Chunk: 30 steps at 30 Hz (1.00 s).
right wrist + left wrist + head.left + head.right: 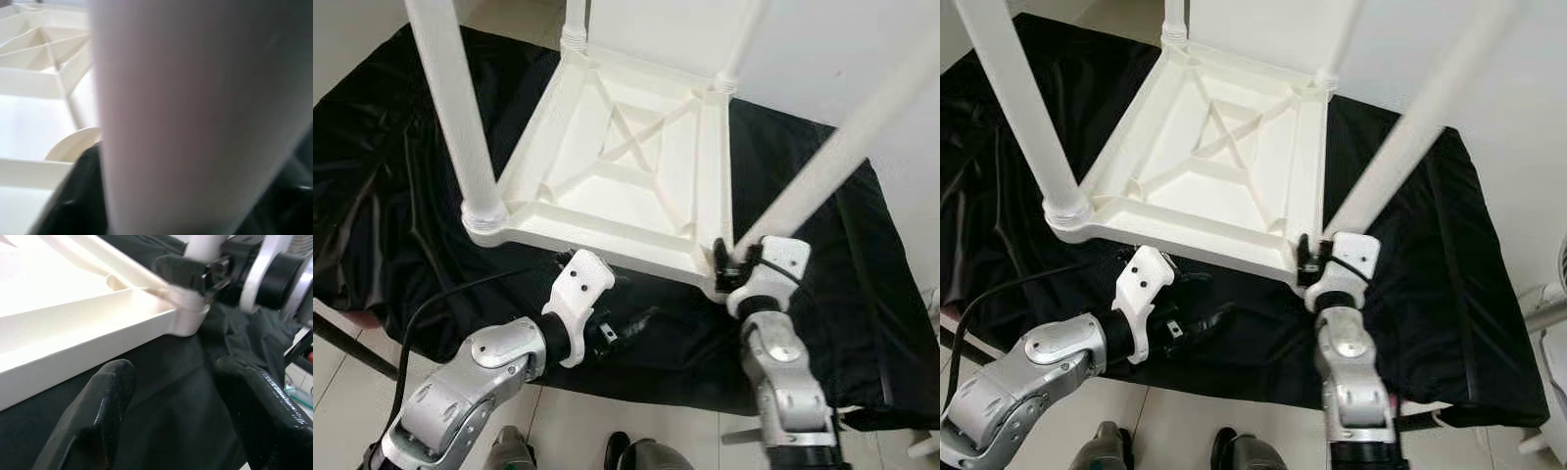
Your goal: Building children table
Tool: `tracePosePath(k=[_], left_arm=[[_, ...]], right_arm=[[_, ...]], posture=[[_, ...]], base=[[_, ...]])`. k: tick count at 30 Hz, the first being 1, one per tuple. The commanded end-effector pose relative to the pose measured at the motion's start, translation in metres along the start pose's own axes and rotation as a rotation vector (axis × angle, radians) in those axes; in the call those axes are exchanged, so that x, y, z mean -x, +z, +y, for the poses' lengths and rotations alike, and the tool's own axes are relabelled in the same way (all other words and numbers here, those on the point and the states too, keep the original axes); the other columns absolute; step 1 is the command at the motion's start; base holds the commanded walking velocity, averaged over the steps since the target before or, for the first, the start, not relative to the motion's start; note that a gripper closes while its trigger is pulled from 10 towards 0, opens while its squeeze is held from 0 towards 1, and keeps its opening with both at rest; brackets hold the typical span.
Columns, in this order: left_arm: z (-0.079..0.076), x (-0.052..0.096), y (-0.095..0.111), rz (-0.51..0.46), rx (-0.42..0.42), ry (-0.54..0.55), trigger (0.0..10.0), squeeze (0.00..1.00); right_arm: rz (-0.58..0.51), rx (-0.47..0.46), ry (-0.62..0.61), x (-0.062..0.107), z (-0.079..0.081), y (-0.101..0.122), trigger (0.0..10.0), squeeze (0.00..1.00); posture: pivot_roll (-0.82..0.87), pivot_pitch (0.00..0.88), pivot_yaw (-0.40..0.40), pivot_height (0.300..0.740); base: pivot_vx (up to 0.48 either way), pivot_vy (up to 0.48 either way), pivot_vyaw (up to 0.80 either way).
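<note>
while right pincer (724,262) clamps table leg (832,157) | left pincer (171,416) apart

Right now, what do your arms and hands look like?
Both arms are shiny silver metal with round joints and small screws. Each wrist has a white cover. The left gripper has two fat black fingers, the right gripper is black too. A black cable runs along my left arm.

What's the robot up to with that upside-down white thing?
It is putting together a small white plastic table, which lies upside down on a black cloth with its legs pointing up. The right gripper is closed around the base of the near right leg, at the corner where it joins the tabletop. The left gripper hangs over the cloth beside the table's near edge, jaws open and holding nothing.
</note>
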State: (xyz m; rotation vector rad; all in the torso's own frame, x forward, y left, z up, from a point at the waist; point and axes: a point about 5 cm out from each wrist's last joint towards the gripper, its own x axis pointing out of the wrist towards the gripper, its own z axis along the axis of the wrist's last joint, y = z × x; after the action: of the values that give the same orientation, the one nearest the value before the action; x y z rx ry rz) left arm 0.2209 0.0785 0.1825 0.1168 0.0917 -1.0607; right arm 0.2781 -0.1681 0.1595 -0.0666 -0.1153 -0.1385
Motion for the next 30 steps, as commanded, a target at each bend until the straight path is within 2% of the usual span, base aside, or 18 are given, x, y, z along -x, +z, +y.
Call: tracePosePath(k=[1, 4, 7, 9, 10, 11, 12, 13, 16, 21, 23, 25, 26, 28, 30], left_arm=[[-0.006, -0.001, 0.001, -0.006, -0.003, -0.034, 10.0, 0.0], [-0.006, -0.002, 0.001, -0.007, -0.003, -0.034, 10.0, 0.0], [-0.007, -0.001, 0.001, -0.006, -0.001, -0.037, 10.0, 0.0], [-0.007, -0.001, 0.001, -0.005, -0.001, -0.037, 10.0, 0.0], [-0.007, -0.001, 0.001, -0.005, -0.001, -0.036, 10.0, 0.0], [-0.007, -0.001, 0.001, -0.005, 0.0, -0.036, 10.0, 0.0], [-0.007, -0.001, 0.001, -0.005, 0.0, -0.036, 10.0, 0.0], [-0.006, -0.001, 0.001, -0.004, -0.001, -0.036, 10.0, 0.0], [-0.005, 0.0, 0.001, -0.004, -0.003, -0.035, 10.0, 0.0], [-0.003, 0.0, 0.002, -0.003, -0.007, -0.028, 10.0, 0.0], [-0.003, 0.0, 0.002, -0.003, -0.007, -0.028, 10.0, 0.0], [-0.002, 0.0, 0.003, -0.004, -0.009, -0.027, 10.0, 0.0], [-0.001, 0.0, 0.003, -0.005, -0.01, -0.027, 10.0, 0.0], [-0.001, 0.0, 0.004, -0.007, -0.011, -0.028, 10.0, 0.0], [-0.001, 0.0, 0.004, -0.007, -0.011, -0.028, 10.0, 0.0]], right_arm=[[0.058, 0.025, -0.042, -0.001, -0.018, -0.012, 10.0, 1.0], [0.022, -0.002, 0.01, -0.005, -0.019, -0.007, 10.0, 1.0], [-0.001, -0.03, 0.199, -0.011, -0.023, -0.002, 10.0, 1.0], [0.0, -0.029, 0.221, -0.011, -0.023, -0.002, 10.0, 1.0], [-0.002, 0.007, 0.313, -0.013, -0.025, -0.002, 10.0, 0.11], [-0.001, 0.033, 0.377, -0.014, -0.026, -0.002, 10.0, 0.11], [-0.001, 0.033, 0.377, -0.014, -0.026, -0.002, 10.0, 0.11], [0.004, 0.047, 0.478, -0.014, -0.026, -0.002, 10.0, 0.0], [0.013, 0.063, 0.625, -0.016, -0.028, -0.005, 10.0, 0.0], [0.019, 0.116, 0.744, -0.022, -0.029, -0.01, 10.0, 0.0], [0.019, 0.116, 0.744, -0.022, -0.029, -0.01, 10.0, 0.0], [0.003, 0.12, 0.79, -0.03, -0.027, -0.011, 10.0, 0.0], [-0.004, 0.115, 0.779, -0.036, -0.027, -0.011, 0.1, 0.0], [-0.016, 0.107, 0.784, -0.044, -0.025, -0.01, 0.0, 0.0], [-0.016, 0.107, 0.784, -0.044, -0.025, -0.01, 0.0, 0.0]], posture=[[0.13, 0.182, -0.164, 0.74], [0.12, 0.181, -0.164, 0.74], [0.12, 0.184, -0.162, 0.74], [0.12, 0.184, -0.162, 0.74], [0.12, 0.186, -0.159, 0.74], [0.12, 0.186, -0.159, 0.74], [0.12, 0.186, -0.159, 0.74], [0.12, 0.188, -0.154, 0.74], [0.12, 0.189, -0.151, 0.74], [0.13, 0.191, -0.136, 0.74], [0.13, 0.191, -0.136, 0.74], [0.13, 0.191, -0.128, 0.74], [0.13, 0.191, -0.126, 0.74], [0.13, 0.189, -0.123, 0.74], [0.13, 0.189, -0.123, 0.74]], base=[[0.0, 0.0, 0.0], [0.0, 0.0, 0.0], [0.0, 0.0, 0.0], [0.0, 0.0, 0.0], [0.0, 0.0, 0.0], [0.0, 0.0, 0.0], [0.0, 0.0, 0.0], [0.0, 0.0, 0.0], [0.0, 0.0, 0.0], [0.0, 0.0, 0.0], [0.0, 0.0, 0.0], [0.0, 0.0, 0.0], [0.0, 0.0, 0.0], [0.0, 0.0, 0.0], [0.0, 0.0, 0.0]])
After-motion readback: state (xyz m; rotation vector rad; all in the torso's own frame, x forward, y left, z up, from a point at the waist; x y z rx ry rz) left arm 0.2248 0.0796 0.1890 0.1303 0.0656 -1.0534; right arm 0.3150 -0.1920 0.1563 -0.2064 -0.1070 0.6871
